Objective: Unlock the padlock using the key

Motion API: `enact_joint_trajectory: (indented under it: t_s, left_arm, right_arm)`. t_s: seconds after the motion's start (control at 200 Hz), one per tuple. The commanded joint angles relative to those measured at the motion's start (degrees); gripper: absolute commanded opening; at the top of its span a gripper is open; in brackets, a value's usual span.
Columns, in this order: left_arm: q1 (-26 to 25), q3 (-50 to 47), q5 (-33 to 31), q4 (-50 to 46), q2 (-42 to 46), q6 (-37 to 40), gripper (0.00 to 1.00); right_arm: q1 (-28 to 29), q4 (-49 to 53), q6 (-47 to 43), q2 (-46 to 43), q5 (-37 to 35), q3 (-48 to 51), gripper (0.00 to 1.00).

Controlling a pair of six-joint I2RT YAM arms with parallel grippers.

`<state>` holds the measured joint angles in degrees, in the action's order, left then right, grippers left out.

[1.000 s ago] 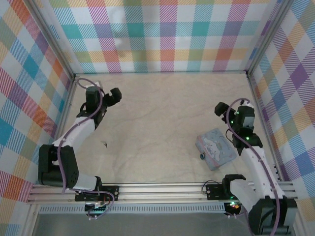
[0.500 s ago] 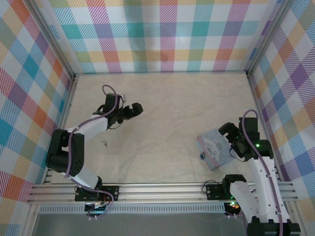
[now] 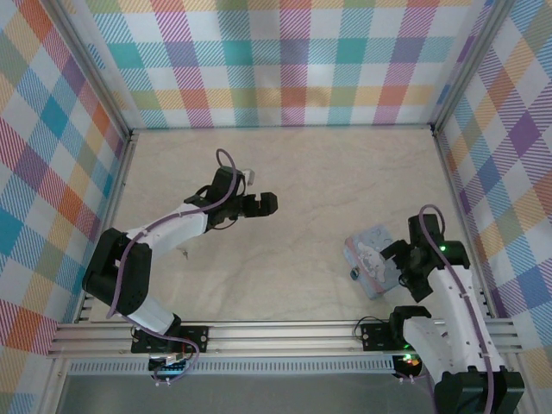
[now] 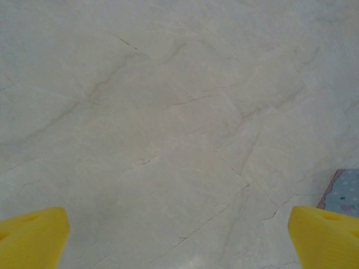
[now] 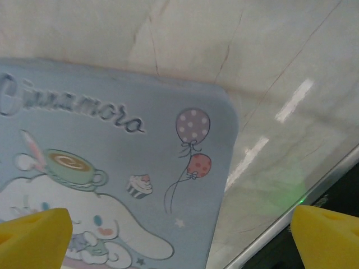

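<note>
Padlock point(image 3: 354, 274) apparently just beside tin point(image 3: 367, 254).

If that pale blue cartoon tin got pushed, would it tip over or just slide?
Probably slide: the tin lies flat and low on the table, whose surface shows shiny reflections. Its crisp rounded corner suggests a stiff shell that should not flex. The small dark lock at its left edge might drag along.

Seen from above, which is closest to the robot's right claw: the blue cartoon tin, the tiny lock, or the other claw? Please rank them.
1. Pale blue tin: directly beneath the right gripper, on the table's right side.
2. Padlock: at the tin's left edge.
3. Left gripper: well off to the left, mid-table.
</note>
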<state>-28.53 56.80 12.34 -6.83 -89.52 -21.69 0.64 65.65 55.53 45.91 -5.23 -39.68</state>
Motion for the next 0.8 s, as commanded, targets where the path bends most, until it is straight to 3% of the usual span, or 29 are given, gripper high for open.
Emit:
enact_joint_trajectory:
  t_s: [0.0,0.25,0.565,0.795]
  left_arm:
    - [-1.0,2.1,-0.8,-1.8,2.2,1.3,1.00]
    - [-1.6,1.2,-1.7,-1.3,2.9,1.3,1.00]
    - [-1.6,2.1,-0.6,-1.0,0.7,0.3,1.00]
    - [-1.9,5.7,4.7,-1.3,-3.4,0.1,0.96]
  right_arm:
    - [-0.3,-8.2,2.0,-0.6,7.6,4.3,1.00]
    - [-0.2,-15.4,-1.2,2.8,9.5,5.6,1.00]
    - [1.4,-25.8,-9.5,16.9,11.4,1.1,0.96]
    - [5.5,-29.5,-16.6,27.5,13.2,-5.2,0.93]
